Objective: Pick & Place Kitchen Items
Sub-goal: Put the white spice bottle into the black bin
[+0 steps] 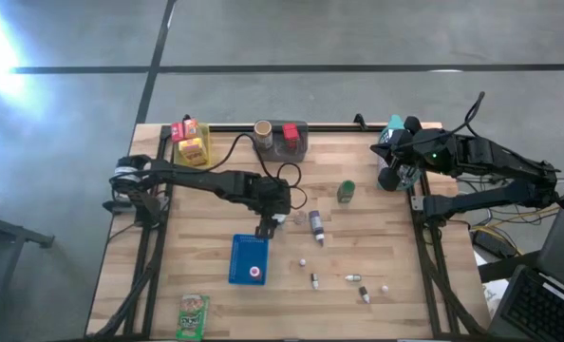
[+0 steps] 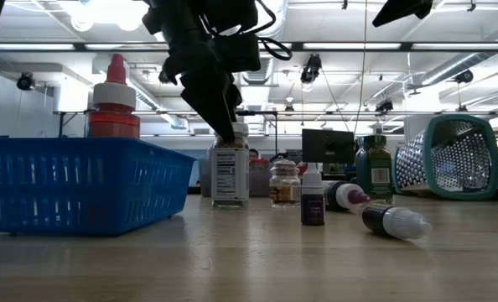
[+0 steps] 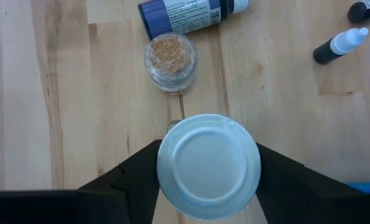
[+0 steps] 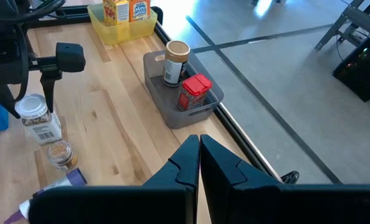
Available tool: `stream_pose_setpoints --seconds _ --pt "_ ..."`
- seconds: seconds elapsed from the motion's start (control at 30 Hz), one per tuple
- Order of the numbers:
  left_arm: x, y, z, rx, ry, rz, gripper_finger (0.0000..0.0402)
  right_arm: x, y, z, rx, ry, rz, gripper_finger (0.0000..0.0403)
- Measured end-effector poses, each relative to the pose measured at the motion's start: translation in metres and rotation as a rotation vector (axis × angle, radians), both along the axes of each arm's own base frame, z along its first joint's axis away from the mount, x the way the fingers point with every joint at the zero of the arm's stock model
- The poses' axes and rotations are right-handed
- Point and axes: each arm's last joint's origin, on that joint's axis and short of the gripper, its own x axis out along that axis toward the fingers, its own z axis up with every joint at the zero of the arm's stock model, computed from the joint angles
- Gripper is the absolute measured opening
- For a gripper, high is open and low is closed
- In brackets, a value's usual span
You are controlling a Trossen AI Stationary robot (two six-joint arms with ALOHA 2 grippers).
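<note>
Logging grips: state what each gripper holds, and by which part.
Left gripper brackets the white-lidded jar at its lid; firm grip cannot be told. Right gripper is shut, empty.
</note>
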Motion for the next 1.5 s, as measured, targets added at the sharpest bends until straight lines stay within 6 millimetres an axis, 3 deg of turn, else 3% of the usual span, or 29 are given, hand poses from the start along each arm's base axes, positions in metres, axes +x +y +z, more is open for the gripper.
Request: stream_pose_setpoints --seconds 0.7,1.13,1.5 --pt "-0.005 0.002 0.004 -0.005 0.025 0.016 0.0221 0.000 0.000 0.000 0.001 0.000 0.000 0.0008" --pt "-0.008 0.023 0.009 -0.018 0.028 0.100 0.0221 0.000 0.000 0.000 0.000 0.000 0.000 0.0008" --pt "-0.019 0.039 0.031 0.043 -0.041 0.180 0.0221 0.000 0.000 0.000 0.000 0.000 0.000 0.0008"
